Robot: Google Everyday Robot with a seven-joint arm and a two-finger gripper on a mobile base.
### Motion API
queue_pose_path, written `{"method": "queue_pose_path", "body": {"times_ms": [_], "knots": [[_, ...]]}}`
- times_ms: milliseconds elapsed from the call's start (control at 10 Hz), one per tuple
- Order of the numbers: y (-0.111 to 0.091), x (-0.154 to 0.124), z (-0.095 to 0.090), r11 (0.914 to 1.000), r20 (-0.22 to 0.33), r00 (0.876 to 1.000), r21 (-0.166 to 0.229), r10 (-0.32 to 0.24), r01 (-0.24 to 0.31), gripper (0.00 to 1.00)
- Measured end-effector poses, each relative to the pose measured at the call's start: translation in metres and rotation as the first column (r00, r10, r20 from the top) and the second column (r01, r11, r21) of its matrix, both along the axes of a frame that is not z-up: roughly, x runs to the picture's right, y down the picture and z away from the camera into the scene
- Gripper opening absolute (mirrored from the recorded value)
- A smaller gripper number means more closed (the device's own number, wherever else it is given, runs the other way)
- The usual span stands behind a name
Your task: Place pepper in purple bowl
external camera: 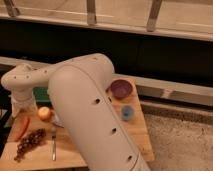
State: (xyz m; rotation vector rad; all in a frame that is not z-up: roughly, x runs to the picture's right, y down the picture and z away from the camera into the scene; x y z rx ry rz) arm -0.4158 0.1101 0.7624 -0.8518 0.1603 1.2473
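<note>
The pepper (22, 128), long, slim and red-orange, lies on the wooden table (140, 140) near its left edge. The purple bowl (121, 88) stands at the table's far right, beyond my big white arm (85, 110). My gripper (21, 106) hangs at the arm's left end, just above and behind the top end of the pepper. The arm hides the middle of the table.
A round orange-yellow fruit (45, 113) lies right of the pepper. A dark grape bunch (29, 142) and a fork (53, 147) lie in front. A small blue cup (127, 113) stands in front of the purple bowl. A green object (40, 93) sits at the back.
</note>
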Motion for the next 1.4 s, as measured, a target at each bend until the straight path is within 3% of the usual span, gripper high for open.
{"method": "queue_pose_path", "body": {"times_ms": [500,1000,1400], "knots": [[0.017,-0.041,0.003,0.9989,0.066,0.997,-0.034,-0.029,0.032,0.65],[0.018,-0.043,0.002,0.9987,0.071,0.997,-0.035,-0.035,0.038,0.65],[0.032,-0.055,0.016,0.9964,0.073,0.996,-0.059,-0.057,0.062,0.65]]}}
